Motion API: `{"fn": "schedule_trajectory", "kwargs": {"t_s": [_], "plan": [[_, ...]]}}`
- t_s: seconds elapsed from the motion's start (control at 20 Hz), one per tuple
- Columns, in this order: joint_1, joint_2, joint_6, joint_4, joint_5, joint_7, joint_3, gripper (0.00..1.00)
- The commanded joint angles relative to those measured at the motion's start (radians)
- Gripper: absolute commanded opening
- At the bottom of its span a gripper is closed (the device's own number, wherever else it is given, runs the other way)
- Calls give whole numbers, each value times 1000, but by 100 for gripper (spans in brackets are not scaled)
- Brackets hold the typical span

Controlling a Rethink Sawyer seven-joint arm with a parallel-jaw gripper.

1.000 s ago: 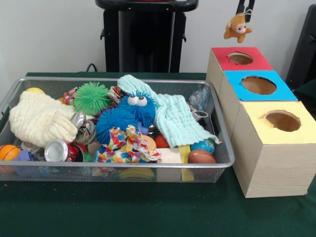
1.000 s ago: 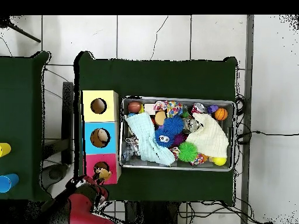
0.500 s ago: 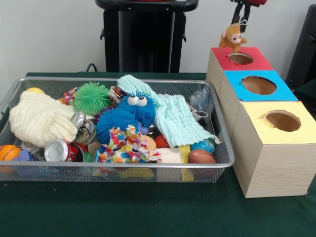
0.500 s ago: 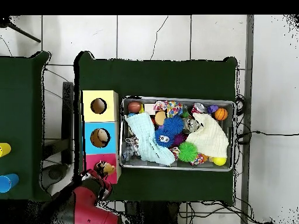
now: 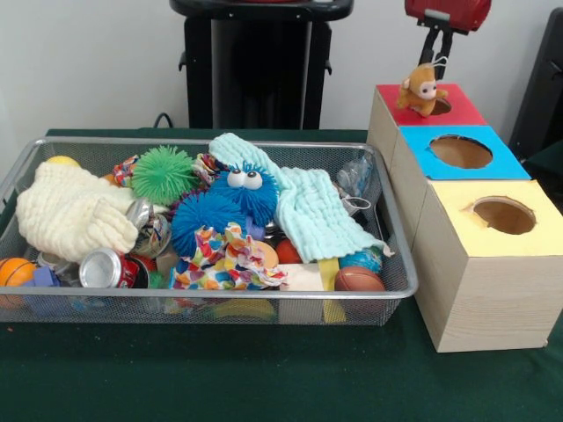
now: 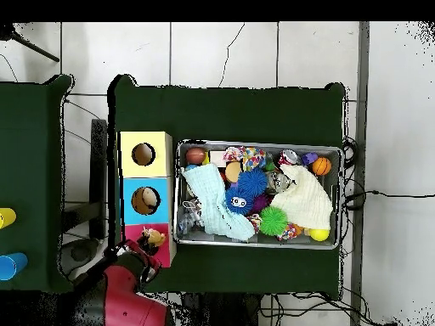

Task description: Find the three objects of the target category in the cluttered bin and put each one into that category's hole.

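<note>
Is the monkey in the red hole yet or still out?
Still out. The monkey hangs from the gripper, its lower body still outside the red hole, head and arms above the rim.

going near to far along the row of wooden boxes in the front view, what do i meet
yellow-topped box → blue-topped box → red-topped box, with the brown monkey at the red-surrounded hole, hanging from the gripper above.
</note>
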Motion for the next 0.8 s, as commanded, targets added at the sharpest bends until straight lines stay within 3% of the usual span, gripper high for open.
{"fn": "schedule_trajectory", "kwargs": {"t_s": [0.05,0.55,0.8], "plan": [[52,54,81,-36,90,319,45,0],[148,102,123,-32,146,357,-9,0],[139,121,88,-11,158,330,-4,0]]}}
